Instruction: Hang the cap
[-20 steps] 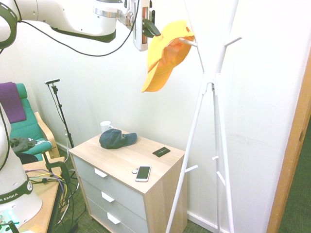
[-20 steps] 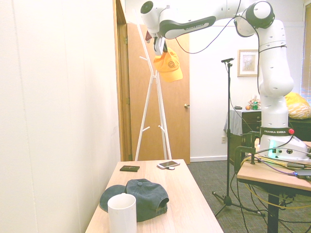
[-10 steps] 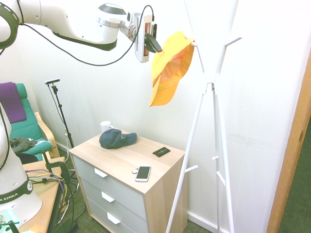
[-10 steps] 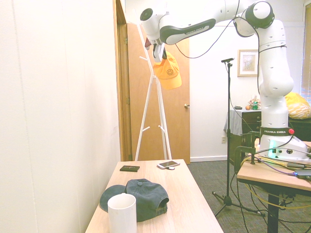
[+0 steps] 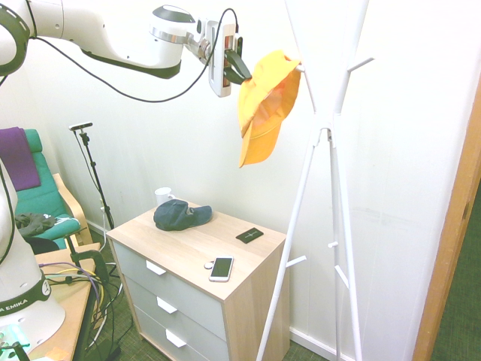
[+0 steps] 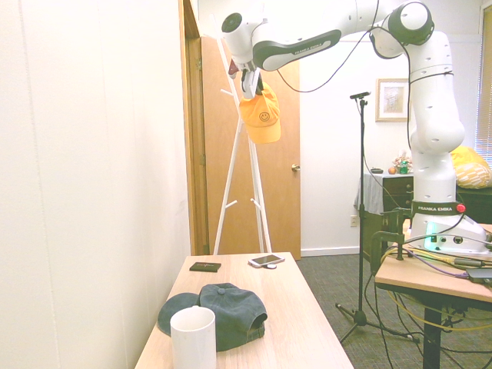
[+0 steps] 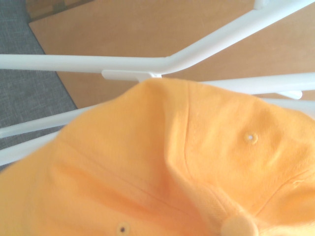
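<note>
The yellow-orange fabric baseball cap (image 5: 263, 109) is at the upper middle of the first exterior view, beside the white branching coat stand (image 5: 352, 45), brim pointing down. The tip of a short white peg (image 5: 301, 68) meets the cap's upper right edge — the cap looks hooked over it, though how deep the peg sits inside cannot be seen. In the second exterior view the small round smiley emblem (image 6: 264, 117) shows on the cap's front, upper middle of the frame.

Just left of the cap, the dark-fingered gripper (image 5: 248, 78) has its jaws slightly parted, tips right by the crown; whether they touch the cloth is hard to tell. No clear pinch on the fabric shows.

As for progress, the cap is up at the peg and the grip seems loosened, so the hanging looks nearly done. What is left, I judge, is to open wider if needed and draw away leftward — gently, since a finger catching the cloth could pull the cap off.

Further out, a light wood dresser with grey drawer fronts (image 5: 259, 308) fills the lower middle. On it are a dark navy cap (image 5: 176, 216), a white mug (image 5: 163, 195), a flat dark card-like item (image 5: 249, 235) and a white-edged phone (image 5: 221, 268). At the left edge, a purple cloth (image 5: 16, 162) drapes over a teal chair (image 5: 56, 192).
</note>
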`<control>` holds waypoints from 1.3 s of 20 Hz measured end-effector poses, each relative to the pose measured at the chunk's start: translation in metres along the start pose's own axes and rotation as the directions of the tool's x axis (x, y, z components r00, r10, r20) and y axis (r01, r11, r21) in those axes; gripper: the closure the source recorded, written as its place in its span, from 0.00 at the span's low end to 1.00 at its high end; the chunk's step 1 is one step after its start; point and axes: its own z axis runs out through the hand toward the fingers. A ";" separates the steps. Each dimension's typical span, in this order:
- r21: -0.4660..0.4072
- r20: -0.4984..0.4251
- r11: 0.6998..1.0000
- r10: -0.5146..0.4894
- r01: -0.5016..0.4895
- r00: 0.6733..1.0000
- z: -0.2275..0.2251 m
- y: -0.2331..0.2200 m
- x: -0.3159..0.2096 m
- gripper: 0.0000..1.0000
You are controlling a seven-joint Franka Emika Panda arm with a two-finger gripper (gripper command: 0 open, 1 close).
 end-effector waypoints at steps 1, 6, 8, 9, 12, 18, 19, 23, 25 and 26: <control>0.000 0.000 1.000 0.000 0.000 1.000 0.000 0.000 0.000 0.00; 0.003 0.006 1.000 -0.001 0.001 1.000 0.000 0.000 -0.001 0.00; 0.004 0.008 1.000 0.000 0.000 1.000 0.000 0.000 -0.001 0.00; 0.005 0.008 1.000 0.000 0.000 1.000 0.000 0.000 -0.001 0.00; 0.008 0.011 1.000 0.000 0.000 1.000 -0.001 0.000 -0.001 0.00; 0.231 0.172 0.973 -0.007 -0.033 0.985 -0.018 -0.016 -0.012 0.00; 0.270 0.208 0.962 -0.009 -0.049 0.978 -0.021 -0.018 -0.011 0.00; 0.416 0.351 0.903 -0.051 -0.107 0.935 -0.035 -0.021 -0.007 0.00; 0.485 0.412 0.865 -0.094 -0.130 0.906 -0.040 -0.024 -0.008 0.00; 0.517 0.440 0.844 -0.119 -0.143 0.890 -0.041 -0.026 -0.009 0.00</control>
